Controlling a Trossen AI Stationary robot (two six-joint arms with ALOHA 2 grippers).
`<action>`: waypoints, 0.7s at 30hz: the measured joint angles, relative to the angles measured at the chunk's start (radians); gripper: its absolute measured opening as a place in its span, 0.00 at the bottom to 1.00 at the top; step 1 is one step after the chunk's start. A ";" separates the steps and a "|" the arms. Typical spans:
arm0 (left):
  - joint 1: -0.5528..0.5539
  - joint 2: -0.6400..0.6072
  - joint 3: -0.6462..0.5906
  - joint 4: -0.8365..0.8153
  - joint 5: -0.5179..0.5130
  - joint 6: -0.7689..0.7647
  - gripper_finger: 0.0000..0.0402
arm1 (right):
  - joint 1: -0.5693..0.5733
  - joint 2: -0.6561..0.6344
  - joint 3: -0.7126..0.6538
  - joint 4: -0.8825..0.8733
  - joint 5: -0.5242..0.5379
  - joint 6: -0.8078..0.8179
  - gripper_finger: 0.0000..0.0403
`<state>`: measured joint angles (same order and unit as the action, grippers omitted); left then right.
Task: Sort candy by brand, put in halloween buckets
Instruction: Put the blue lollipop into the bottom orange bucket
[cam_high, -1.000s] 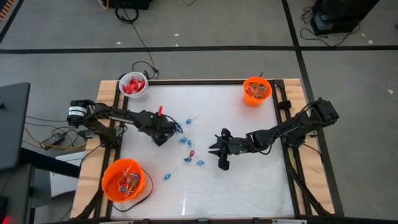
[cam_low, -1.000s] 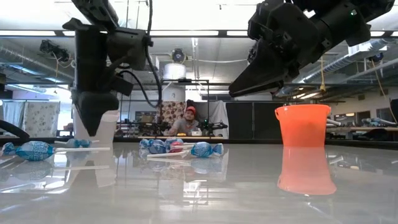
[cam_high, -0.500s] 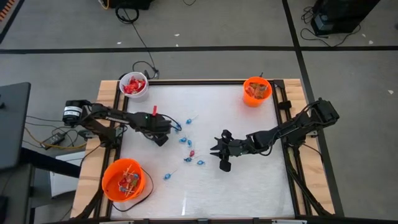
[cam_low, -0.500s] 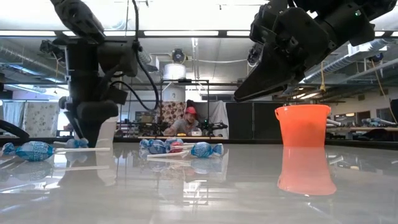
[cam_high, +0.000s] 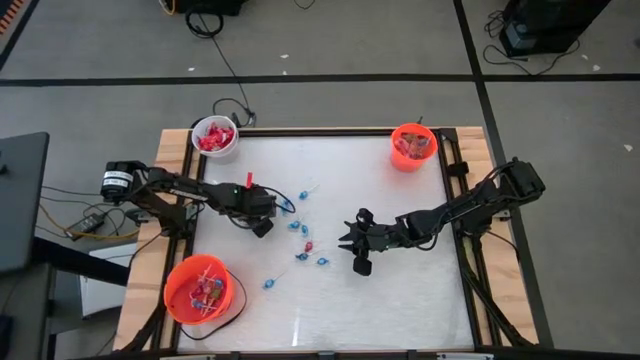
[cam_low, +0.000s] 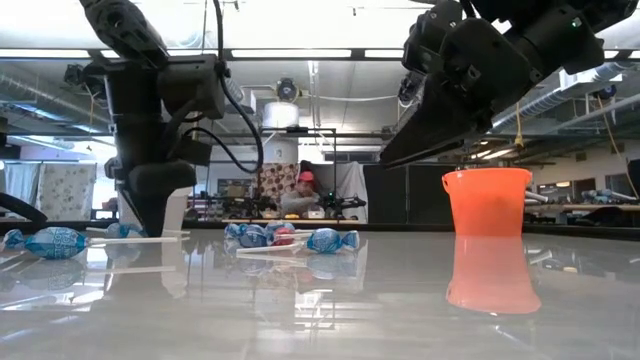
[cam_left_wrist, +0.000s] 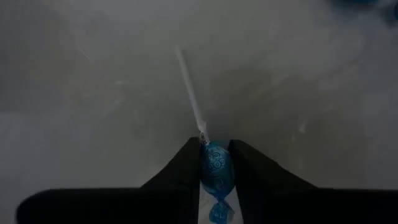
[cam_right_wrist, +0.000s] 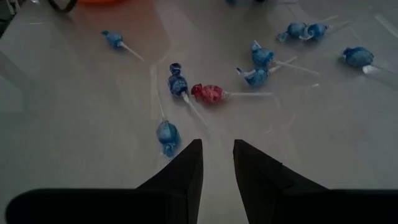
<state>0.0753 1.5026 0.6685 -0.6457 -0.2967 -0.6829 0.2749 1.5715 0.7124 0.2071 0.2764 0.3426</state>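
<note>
- Where the glossy white table (cam_high: 330, 300) lies nearest, the large round orange bucket (cam_high: 198, 290) holds mixed sweets.
- Mid-table, the left gripper (cam_left_wrist: 216, 163) clamps a blue-wrapped lollipop (cam_left_wrist: 215, 167); the right gripper (cam_right_wrist: 217, 163) hangs parted.
- Farthest, the white bucket (cam_high: 214, 139) holds red packets.

overhead straight down, table-level across, two close wrist cameras
</note>
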 joint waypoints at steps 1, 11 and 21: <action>0.000 0.001 0.000 0.004 -0.006 0.001 0.18 | 0.000 0.000 0.000 -0.006 0.001 0.004 0.25; -0.015 -0.094 0.052 -0.155 0.127 0.093 0.29 | 0.000 0.000 -0.002 -0.050 0.029 0.040 0.25; -0.188 -0.295 0.356 -0.532 0.158 -0.044 0.12 | 0.000 0.000 -0.069 -0.047 0.039 0.169 0.25</action>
<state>-0.1131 1.2081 1.0246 -1.1778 -0.1391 -0.7266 0.2752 1.5715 0.6435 0.1598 0.3149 0.5113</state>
